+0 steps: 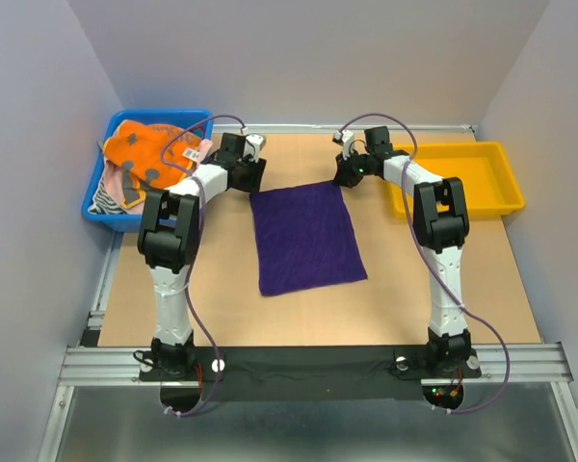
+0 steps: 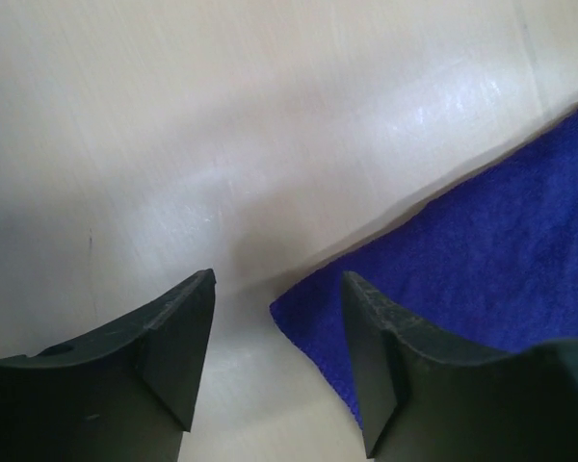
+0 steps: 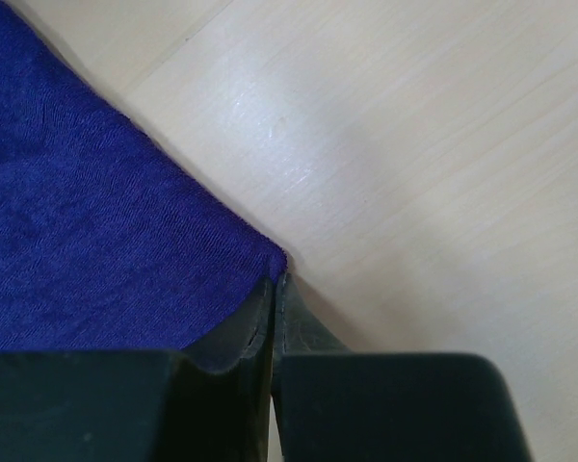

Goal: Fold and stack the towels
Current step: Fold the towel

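A blue bin [image 1: 94, 207] sits at the far left corner of the tabletop [image 1: 415, 276]. An orange towel [image 1: 144, 154] with grey markings lies crumpled on top of the heap inside. A strip of pale pink towel [image 1: 205, 148] shows at the heap's right edge. The lettering on the orange one is too small to read.

Just right of the bin, the left arm reaches forward and its left claw [image 1: 251, 171] hangs low over the far left corner of the purple towel [image 1: 306, 236]. In the left wrist view the two fingers [image 2: 178, 337] stand apart. The towel's corner [image 2: 313, 308] lies between them, close to the right-hand finger and clear of the other. Nothing is gripped there.

The purple towel lies spread flat in the middle of the tabletop, a single layer, turned slightly askew to the edges.

At its far right corner is the right claw [image 1: 348, 173]. The right wrist view shows its fingers [image 3: 308, 337] pressed together, with the tip of the towel's corner [image 3: 270, 262] running into the seam between them, pinched.

Further right, a yellow tray [image 1: 506, 178] rests at the far right of the tabletop.
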You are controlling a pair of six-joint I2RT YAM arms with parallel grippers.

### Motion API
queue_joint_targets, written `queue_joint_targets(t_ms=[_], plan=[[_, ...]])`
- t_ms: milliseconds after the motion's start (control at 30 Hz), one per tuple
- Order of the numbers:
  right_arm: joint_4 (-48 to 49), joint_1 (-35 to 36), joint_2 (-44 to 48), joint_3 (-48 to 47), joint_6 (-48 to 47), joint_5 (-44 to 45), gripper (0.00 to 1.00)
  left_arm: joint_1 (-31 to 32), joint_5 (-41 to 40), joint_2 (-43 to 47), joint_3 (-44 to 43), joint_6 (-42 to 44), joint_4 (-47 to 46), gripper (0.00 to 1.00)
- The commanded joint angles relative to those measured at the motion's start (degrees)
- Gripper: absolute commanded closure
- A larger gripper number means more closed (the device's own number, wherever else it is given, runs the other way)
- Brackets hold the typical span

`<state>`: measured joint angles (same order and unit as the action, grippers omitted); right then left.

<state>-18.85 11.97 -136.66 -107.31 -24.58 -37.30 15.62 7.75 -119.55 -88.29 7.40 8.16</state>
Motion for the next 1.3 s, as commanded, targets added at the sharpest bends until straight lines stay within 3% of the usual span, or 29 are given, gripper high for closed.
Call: queue_joint_targets(t_ms=[0,100,400,1267], plan=[[-2.9,-0.3,-0.1,1.1,-1.4,2.0,0.99,-1.1,4.8,-0.1,-3.6,3.8,3.5,0.39],[-2.9,-0.4,0.0,1.1,-1.4,2.1,1.0,-1.6,5.8,-1.7,-5.0,5.0,5.7,0.45],[-2.9,-0.4,-0.3,0.5,-1.0,2.4,0.99,-1.8,9.0,-4.9,-7.2,5.3,7.9,0.49],[-2.9,-0.4,0.9,0.9,-0.8,4.3,1.0,-3.0,12.0,2.0,-4.9,4.3,6.2,0.47]])
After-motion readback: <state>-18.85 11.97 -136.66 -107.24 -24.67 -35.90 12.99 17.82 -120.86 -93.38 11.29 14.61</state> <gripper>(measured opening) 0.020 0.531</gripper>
